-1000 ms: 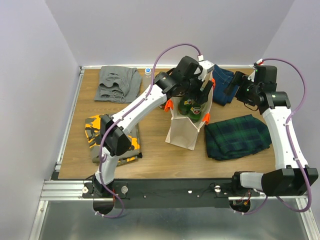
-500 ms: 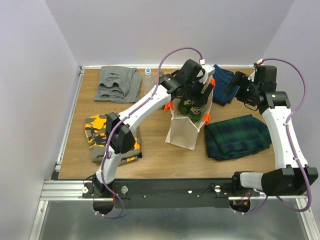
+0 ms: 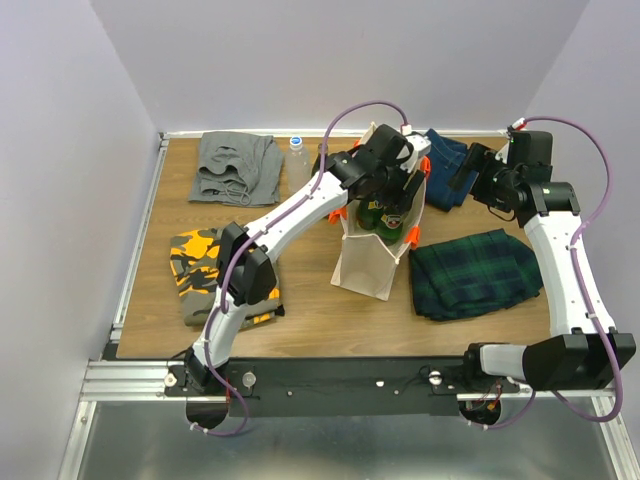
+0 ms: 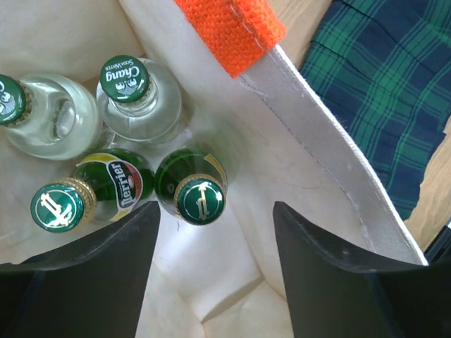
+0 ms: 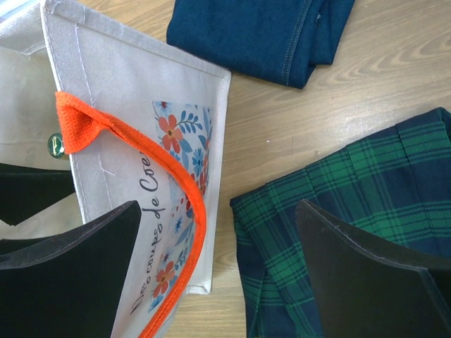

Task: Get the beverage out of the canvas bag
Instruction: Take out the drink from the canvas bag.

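Note:
The canvas bag stands upright mid-table, cream with orange handles. Several beverage bottles stand inside it. Two are green Perrier bottles and two are clear Chang bottles. My left gripper is open and dips into the bag's mouth. The nearer Perrier cap lies just beyond the gap between its fingers, and nothing is held. My right gripper hangs open to the right of the bag, above the bare wood beside it.
A green plaid cloth lies right of the bag, with folded blue jeans behind it. At the back left there is a grey garment, with a clear plastic bottle beside it. An orange camouflage cloth is at the front left.
My left wrist has shifted a little to the right and lower into the bag's mouth. The right arm has not moved.

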Tool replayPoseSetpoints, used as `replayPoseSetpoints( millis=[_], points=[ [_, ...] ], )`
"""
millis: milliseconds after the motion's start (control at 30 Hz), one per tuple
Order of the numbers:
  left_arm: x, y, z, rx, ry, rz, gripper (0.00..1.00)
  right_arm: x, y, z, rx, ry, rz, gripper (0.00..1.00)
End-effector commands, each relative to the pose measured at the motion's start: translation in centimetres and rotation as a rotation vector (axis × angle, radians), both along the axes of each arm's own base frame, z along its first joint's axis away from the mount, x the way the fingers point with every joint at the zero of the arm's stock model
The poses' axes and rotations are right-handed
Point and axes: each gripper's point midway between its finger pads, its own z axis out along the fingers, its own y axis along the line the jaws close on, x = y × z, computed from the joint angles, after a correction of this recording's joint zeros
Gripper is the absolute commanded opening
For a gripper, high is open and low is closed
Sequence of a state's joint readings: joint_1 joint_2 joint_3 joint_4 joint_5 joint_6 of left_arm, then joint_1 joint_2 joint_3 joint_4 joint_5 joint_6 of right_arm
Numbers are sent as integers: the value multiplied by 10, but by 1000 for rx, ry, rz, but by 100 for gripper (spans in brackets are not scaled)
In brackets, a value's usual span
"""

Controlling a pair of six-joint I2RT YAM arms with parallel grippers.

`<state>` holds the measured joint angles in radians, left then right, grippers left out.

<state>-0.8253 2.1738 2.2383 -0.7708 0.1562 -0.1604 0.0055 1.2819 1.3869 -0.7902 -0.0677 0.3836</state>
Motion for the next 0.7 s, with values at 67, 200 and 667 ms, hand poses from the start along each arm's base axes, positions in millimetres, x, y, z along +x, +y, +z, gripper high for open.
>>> replayPoseSetpoints(
  millis=[67,200,667],
  points=[
    [9,-7,8,-12,-46,12,72,-1,-4,-2,-22,16,-3,100],
    [11,-8,8,-12,-52,10,68,-1,-4,-3,-22,18,-2,100],
    [17,-5,-7,28,-58,30,73,-2,-3,-3,-22,21,-1,100]
  ],
)
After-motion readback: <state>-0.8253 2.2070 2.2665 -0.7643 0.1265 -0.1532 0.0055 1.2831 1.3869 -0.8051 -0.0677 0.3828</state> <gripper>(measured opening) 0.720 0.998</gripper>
